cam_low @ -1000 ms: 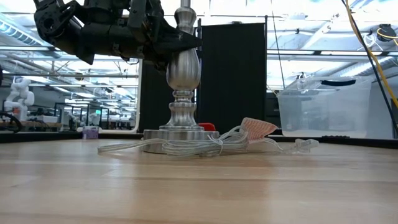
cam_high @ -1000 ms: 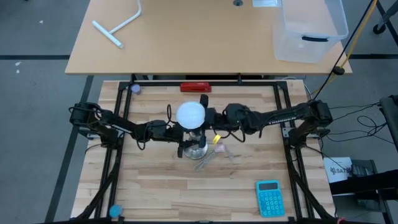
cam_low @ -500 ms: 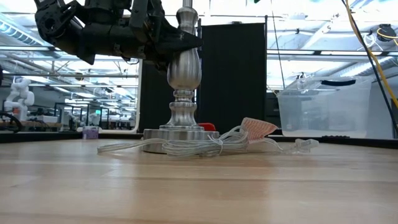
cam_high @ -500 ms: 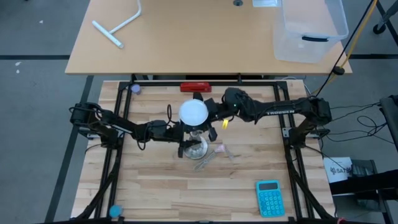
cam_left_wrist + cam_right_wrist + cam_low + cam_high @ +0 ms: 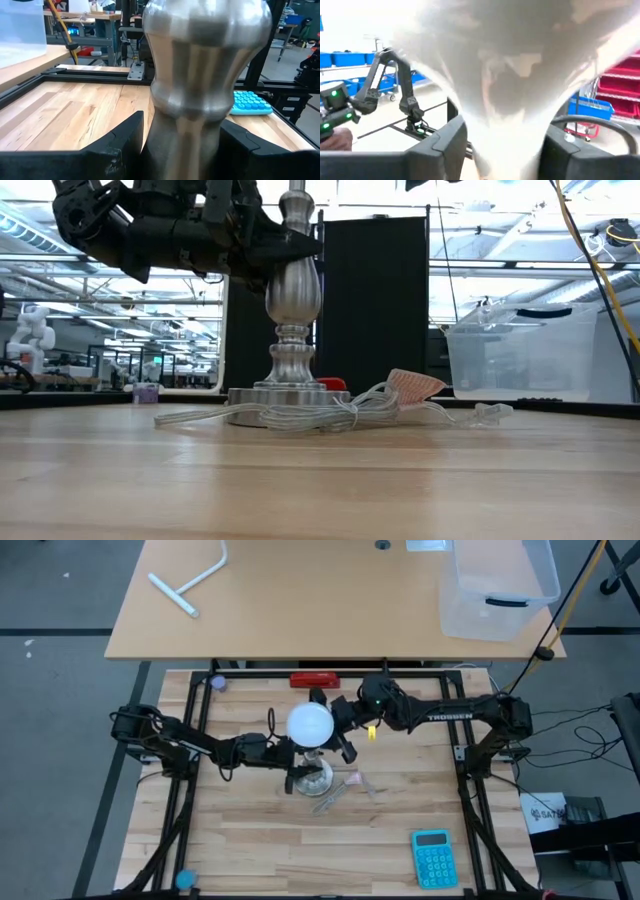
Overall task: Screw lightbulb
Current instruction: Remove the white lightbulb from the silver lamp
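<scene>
Clearly the white mushroom-shaped lightbulb (image 5: 310,723) stands upright, neck between the right pincer's (image 5: 345,732) parted fingers, directly above the turned silver lamp stand (image 5: 294,310), which the left pincer (image 5: 285,754) clamps.

On my wooden bench (image 5: 250,840): a silver lamp stand (image 5: 294,330) with its clear cord (image 5: 330,415) coiled at the foot, a turquoise calculator (image 5: 433,858) near the front right corner, a red bar (image 5: 314,681) at the far edge. Beyond, a second table (image 5: 300,610) carries a clear plastic bin (image 5: 498,585) and a white T-shaped tube (image 5: 190,580).
</scene>
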Controlling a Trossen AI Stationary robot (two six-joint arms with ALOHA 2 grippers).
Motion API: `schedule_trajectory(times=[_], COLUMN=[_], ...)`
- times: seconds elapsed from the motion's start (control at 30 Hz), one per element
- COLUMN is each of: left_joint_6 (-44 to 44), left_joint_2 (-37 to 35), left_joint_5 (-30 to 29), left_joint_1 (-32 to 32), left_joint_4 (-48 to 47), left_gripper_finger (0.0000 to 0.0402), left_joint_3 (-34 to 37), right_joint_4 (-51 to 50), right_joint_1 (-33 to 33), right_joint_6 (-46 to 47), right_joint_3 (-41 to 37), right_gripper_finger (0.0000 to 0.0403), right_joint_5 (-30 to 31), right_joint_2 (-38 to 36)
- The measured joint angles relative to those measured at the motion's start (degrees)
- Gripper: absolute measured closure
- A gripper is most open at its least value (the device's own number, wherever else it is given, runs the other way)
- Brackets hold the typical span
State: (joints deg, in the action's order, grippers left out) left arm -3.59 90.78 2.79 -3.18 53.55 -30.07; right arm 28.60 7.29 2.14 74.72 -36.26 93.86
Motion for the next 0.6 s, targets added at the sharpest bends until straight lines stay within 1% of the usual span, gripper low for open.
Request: schedule_trajectory(times=[0.17,0.23,0.33,0.4,0.5,0.6], left_joint_6=[-0.05,-0.14,-0.20,-0.16,-0.18,-0.21], left_joint_2=[0.00,0.00,0.00,0.00,0.00,0.00], left_joint_5=[0.13,0.11,0.05,-0.13,-0.11,-0.17], left_joint_1=[0.00,0.00,-0.16,-0.44,-0.50,-0.50], left_joint_4=[-0.30,-0.49,-0.45,-0.53,-0.62,-0.56], left_gripper_finger=[0.0211,0.0211,0.0211,0.0211,0.0211,0.0211], left_joint_3=[-0.03,-0.05,-0.17,-0.08,-0.08,-0.10], right_joint_4=[-2.01,-5.90,-15.90,-23.65,-31.98,-35.64], right_joint_1=[-0.57,-0.56,0.31,1.11,2.36,3.11], right_joint_6=[-2.88,-4.68,-10.84,-14.68,-19.21,-18.75], right_joint_3=[0.00,0.00,0.02,-0.02,-0.02,0.00], right_gripper_finger=[0.0163,0.0135,0.0102,0.0088,0.0078,0.0077], right_joint_5=[-0.11,0.03,0.71,1.94,6.37,9.03], right_joint_2=[-0.71,-2.09,-5.62,-8.41,-12.29,-15.59])
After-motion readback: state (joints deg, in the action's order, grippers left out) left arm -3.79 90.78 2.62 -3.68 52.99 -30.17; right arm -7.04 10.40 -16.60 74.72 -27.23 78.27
